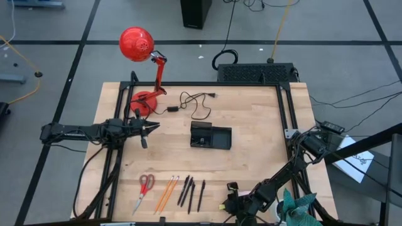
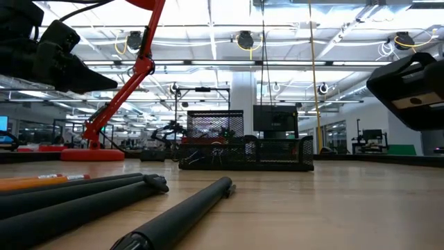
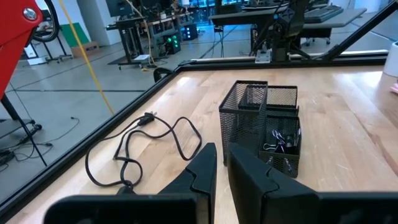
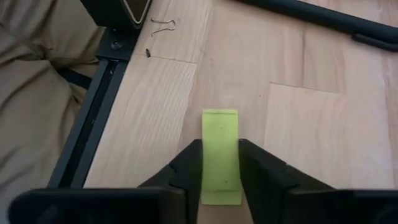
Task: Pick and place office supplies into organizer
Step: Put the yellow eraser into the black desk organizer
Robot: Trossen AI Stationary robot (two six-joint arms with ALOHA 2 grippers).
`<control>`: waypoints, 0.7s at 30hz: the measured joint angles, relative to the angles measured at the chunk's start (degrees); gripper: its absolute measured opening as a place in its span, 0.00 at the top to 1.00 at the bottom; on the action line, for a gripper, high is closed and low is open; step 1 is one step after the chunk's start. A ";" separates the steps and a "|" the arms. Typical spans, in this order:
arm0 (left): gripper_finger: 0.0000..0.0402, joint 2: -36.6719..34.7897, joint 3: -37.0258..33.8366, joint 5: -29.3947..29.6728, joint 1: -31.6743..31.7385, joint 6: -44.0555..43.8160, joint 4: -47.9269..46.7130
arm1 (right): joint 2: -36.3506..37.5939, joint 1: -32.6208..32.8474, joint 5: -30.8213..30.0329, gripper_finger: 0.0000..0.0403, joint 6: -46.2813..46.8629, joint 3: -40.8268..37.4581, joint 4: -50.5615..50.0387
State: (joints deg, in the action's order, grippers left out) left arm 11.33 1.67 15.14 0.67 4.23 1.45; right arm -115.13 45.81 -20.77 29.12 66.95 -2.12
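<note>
Grasping the yellow-green block (image 4: 221,155), well in front of the organizer (image 1: 211,137).
Right gripper (image 4: 221,163) fingers pinch its sides; next, lift and carry. Left gripper (image 3: 222,163) waits slightly open.

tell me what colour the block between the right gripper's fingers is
Yellow-green; the block shows best in the right wrist view, between the right gripper fingers.

Wooden table (image 1: 251,119); organizer (image 1: 211,136), lamp (image 1: 146,69), cable (image 1: 195,103), scissors (image 1: 144,190), 2 pencils (image 1: 166,193).
</note>
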 joint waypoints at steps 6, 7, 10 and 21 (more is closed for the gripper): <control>0.88 0.00 0.00 0.00 0.00 0.00 0.00 | 0.24 -0.74 0.28 0.85 -1.65 -0.09 0.64; 0.88 0.00 0.00 0.00 0.02 0.00 0.00 | 0.31 -0.90 0.28 0.85 -2.31 -0.10 0.81; 0.88 0.01 0.00 -0.01 0.02 0.00 0.02 | 0.78 -1.79 -0.12 0.84 -3.22 -0.16 0.82; 0.88 0.00 0.00 0.00 0.00 0.00 0.02 | 4.85 -5.65 -3.61 0.83 -9.07 -0.17 0.25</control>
State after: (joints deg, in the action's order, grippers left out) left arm 11.33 1.67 15.14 0.67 4.23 1.48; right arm -110.28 40.16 -24.38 20.06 66.78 -1.87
